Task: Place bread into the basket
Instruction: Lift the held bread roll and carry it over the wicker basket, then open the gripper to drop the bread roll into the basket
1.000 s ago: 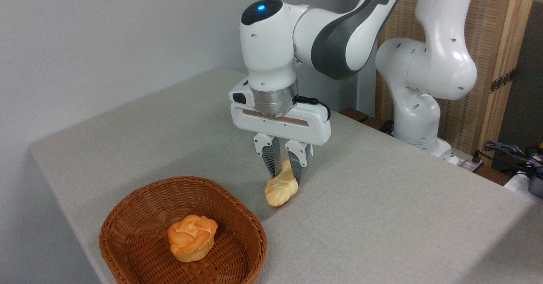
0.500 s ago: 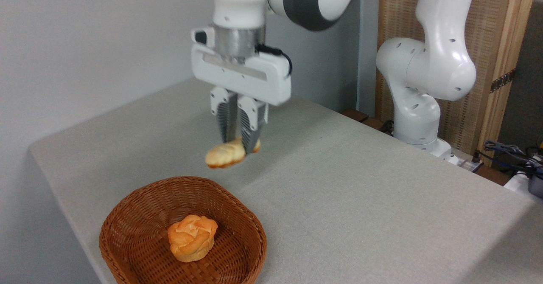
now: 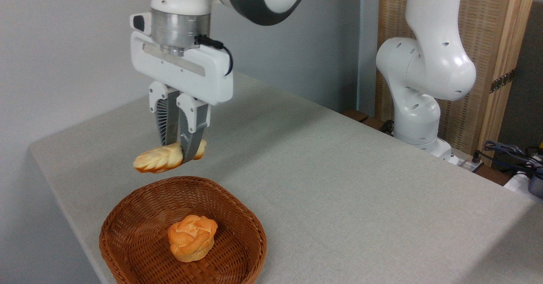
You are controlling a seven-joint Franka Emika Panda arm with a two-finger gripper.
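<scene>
The bread (image 3: 159,158) hangs in the air, clamped between the jaws of the gripper (image 3: 180,150), clear of the table (image 3: 339,178) and above the far rim of the basket (image 3: 140,216). Its long axis runs nearly level, from left to right across the picture, with the left end a little lower. The jaws grip it near its right end, so most of the loaf sticks out to the left, and only a short stub shows on the right side of the fingers (image 3: 191,127). The stretch of bread between the fingers is hidden by them. The braided top and side are pale gold; a browner edge shows along the underside.

The basket sits on the near left part of the table, its lower edge cut off by the bottom of the picture. A round orange-brown bun (image 3: 191,237) lies inside it, near the middle.

The robot arm (image 3: 424,76) rises out of the top of the picture, so its upper links are cut off.
</scene>
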